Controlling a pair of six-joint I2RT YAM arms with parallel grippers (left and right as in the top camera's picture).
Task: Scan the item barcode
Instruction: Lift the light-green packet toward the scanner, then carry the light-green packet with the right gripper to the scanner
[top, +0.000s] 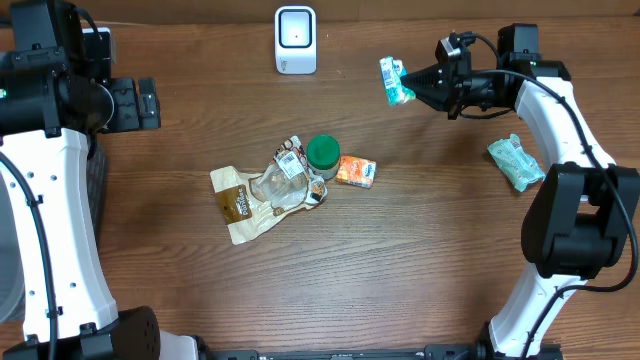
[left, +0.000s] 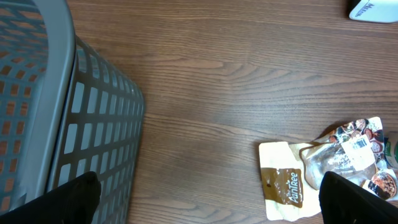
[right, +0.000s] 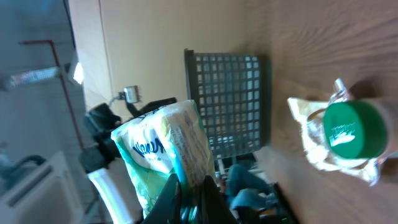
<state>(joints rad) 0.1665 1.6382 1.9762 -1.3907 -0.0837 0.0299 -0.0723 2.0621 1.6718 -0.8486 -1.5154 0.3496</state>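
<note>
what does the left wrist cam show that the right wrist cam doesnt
Left wrist only: a corner of the white scanner at the top right edge. Right wrist only: the green-and-white packet, pinched in the shut right gripper. Both: the gray mesh basket, close up in the left wrist view and far off in the right, and the wooden table.

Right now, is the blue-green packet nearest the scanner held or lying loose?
Held: the right gripper is shut on one edge of the packet.

Brown wood-grain table (top: 400, 280), grey mesh basket (left: 37, 93) at left
</note>
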